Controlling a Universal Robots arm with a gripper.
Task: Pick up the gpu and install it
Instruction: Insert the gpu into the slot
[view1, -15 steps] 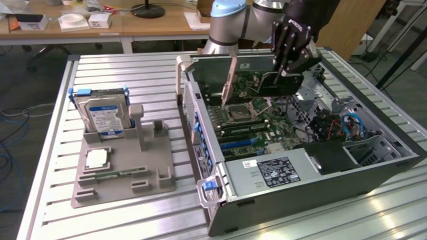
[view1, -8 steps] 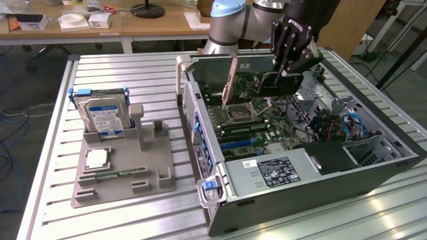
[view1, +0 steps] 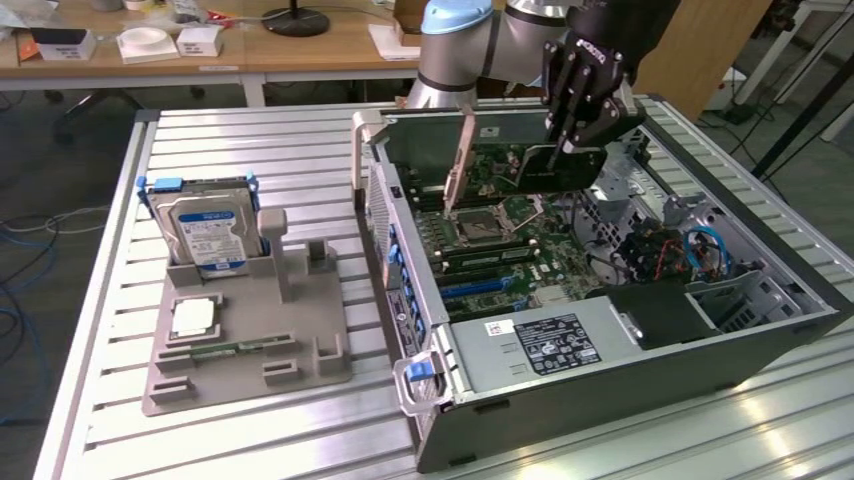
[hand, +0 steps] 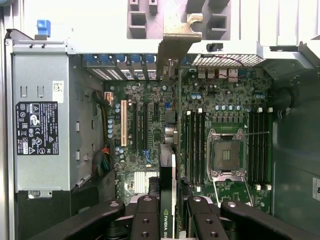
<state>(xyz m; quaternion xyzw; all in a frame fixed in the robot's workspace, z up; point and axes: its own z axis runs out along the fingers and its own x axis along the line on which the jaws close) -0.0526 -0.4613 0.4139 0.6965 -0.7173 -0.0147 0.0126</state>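
Note:
The gpu (view1: 558, 172) is a dark flat card with a tan metal bracket (view1: 462, 160) at one end. It hangs edge-down above the motherboard (view1: 514, 250) inside the open computer case (view1: 561, 420). My gripper (view1: 571, 140) is shut on the card's upper edge. In the wrist view the gpu (hand: 167, 170) shows edge-on between my black fingers (hand: 147, 215), with its bracket (hand: 175, 37) reaching over the case's rear wall. Below it lie the motherboard's expansion slots (hand: 137, 125); the card is not touching them.
A grey holder (view1: 247, 350) on the slatted table at the exterior view's left carries an upright hard drive (view1: 203, 232) and a small green memory stick (view1: 230, 348). In the case, the power supply (view1: 550, 342) sits at the near end and the processor socket (hand: 225, 155) beside the memory slots.

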